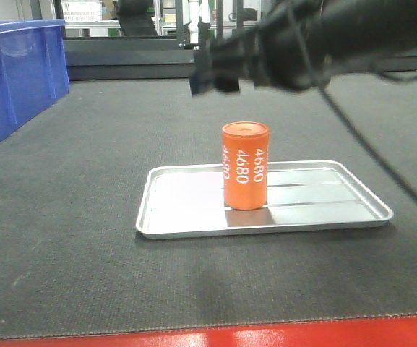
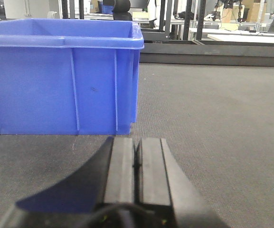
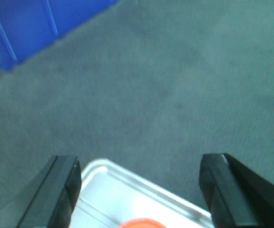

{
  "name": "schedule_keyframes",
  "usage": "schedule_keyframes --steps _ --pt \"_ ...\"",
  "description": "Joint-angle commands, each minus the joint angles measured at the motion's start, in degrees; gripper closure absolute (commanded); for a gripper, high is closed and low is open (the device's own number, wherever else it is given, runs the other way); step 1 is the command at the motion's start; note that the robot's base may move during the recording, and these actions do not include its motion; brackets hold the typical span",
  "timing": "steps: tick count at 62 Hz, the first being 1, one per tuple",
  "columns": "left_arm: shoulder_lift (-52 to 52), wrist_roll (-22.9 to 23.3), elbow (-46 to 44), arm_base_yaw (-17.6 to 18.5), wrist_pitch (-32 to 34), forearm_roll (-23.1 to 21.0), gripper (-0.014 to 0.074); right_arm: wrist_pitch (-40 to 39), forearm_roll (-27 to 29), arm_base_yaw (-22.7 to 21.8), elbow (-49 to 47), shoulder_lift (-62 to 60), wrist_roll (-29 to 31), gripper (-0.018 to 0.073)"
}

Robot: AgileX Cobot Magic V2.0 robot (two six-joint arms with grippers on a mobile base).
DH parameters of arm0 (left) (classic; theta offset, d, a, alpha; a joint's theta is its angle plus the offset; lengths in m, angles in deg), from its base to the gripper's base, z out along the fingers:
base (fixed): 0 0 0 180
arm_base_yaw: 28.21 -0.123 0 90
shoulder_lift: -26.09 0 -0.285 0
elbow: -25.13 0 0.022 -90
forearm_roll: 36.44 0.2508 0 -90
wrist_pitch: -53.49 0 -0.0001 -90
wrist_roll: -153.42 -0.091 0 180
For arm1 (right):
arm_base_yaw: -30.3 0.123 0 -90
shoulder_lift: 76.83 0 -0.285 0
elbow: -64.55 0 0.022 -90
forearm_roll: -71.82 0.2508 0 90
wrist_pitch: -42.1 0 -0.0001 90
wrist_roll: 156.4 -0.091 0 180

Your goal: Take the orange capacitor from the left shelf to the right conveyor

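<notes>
Orange capacitor [image 1: 245, 165], one only, seen upright on silver tray [image 1: 179, 217], white "4680" shown on side; tray laid on dark textured right conveyor [image 1: 71, 238], red front edge seen in front view alone. One blue bin [image 1: 13, 72] set far left, well apart. Right tool [image 3: 139, 190] held wide open above capacitor, nothing gripped; only orange top rim [image 3: 141, 223] caught in its wrist view. Left tool [image 2: 137, 166] shown closed, empty, near bin wall [image 2: 61, 80]. Bare belt left around tray on all sides.
</notes>
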Motion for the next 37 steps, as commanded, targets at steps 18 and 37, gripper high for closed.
schedule_keyframes --steps 18,37 --pt "-0.4 0.4 1.2 0.1 5.2 -0.1 0.0722 16.3 -0.4 -0.4 -2.1 -19.8 0.7 -0.0034" --pt "-0.4 0.4 1.2 0.1 5.2 -0.1 0.0722 31.4 -0.4 -0.4 -2.1 -30.6 0.7 0.0506"
